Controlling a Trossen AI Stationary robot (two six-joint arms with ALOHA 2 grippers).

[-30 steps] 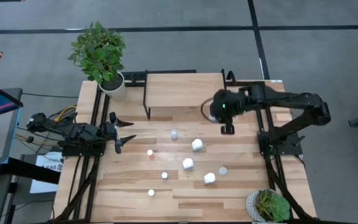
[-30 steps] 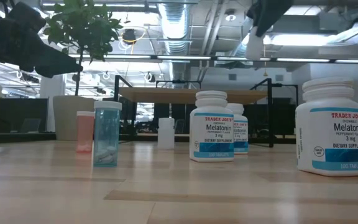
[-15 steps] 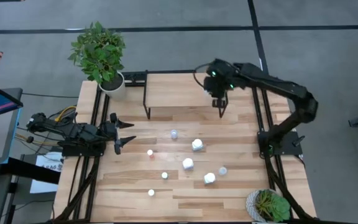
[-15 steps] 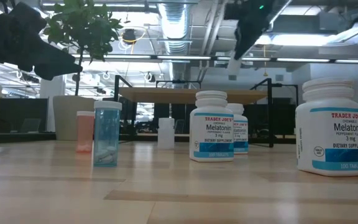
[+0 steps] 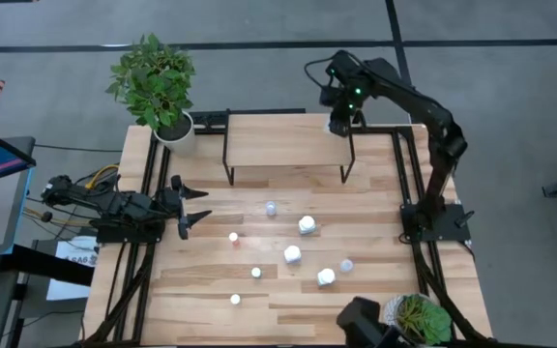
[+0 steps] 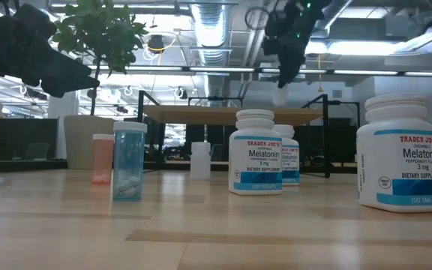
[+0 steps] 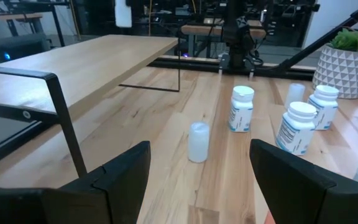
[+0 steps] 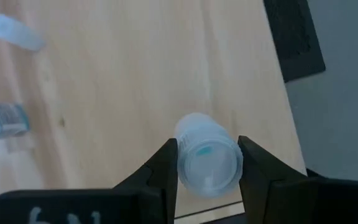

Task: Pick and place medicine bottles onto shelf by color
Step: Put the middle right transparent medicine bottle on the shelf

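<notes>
My right gripper hangs over the far right corner of the shelf, shut on a pale translucent medicine bottle, which the low view shows as the bottle just above the shelf top. My left gripper waits open at the table's left side, holding nothing. Several more bottles stand on the table in front of the shelf: a pale one, white ones, and small ones. My right gripper pinches the bottle's upper end between its two fingers, one on either side of the cap. The fingers come from above, slanting down. The bottle hangs upright below them, clear of the shelf top.
A potted plant stands at the table's far left corner and a second one at the near right corner. A dark shape shows at the near edge. Black frame rails run along both table sides.
My right gripper has carried the bottle toward the table's far edge, from in front of the shelf's right end to above its far right corner, rolling its wrist on the way. The bottle stays held and upright.
</notes>
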